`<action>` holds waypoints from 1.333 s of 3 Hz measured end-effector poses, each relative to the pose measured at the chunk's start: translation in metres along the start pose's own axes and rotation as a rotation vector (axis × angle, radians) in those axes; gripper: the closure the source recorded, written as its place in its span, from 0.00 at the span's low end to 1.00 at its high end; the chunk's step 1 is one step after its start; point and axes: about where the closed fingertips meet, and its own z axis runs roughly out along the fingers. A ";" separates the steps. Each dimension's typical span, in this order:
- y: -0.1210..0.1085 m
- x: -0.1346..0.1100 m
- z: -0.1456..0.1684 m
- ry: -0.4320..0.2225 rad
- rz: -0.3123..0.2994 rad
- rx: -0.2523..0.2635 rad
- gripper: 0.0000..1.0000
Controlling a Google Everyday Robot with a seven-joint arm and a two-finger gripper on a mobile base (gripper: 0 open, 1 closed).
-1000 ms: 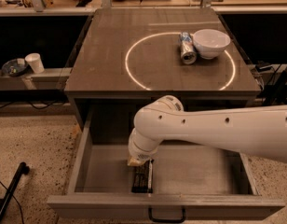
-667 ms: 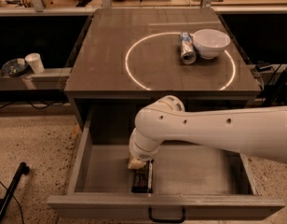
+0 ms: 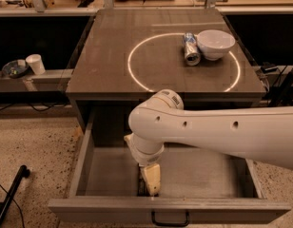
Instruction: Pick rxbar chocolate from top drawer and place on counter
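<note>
The top drawer (image 3: 103, 209) is pulled open below the counter (image 3: 108, 56), its dark loop handle (image 3: 170, 221) at the front. My white arm reaches in from the right. My gripper (image 3: 151, 179) points down onto the drawer floor near the front middle. The rxbar chocolate (image 3: 141, 188) lies right under it; only a dark sliver shows at the gripper's left side. The counter bears a large white circle.
A silver-blue can (image 3: 190, 51) lies against a white bowl (image 3: 215, 44) at the counter's right back. A paper cup (image 3: 36, 64) and a small dish (image 3: 13, 68) sit on a low bench at left. A dark pole (image 3: 11, 196) lies on the floor at left.
My gripper has risen a little over the bar, which showed more fully before and is now almost covered. The arm's elbow has hardly moved.
</note>
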 end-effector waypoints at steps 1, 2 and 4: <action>-0.001 0.000 0.001 -0.006 -0.025 0.006 0.00; -0.004 0.011 0.000 -0.015 -0.026 -0.030 0.00; 0.010 0.008 0.003 0.021 -0.507 -0.152 0.00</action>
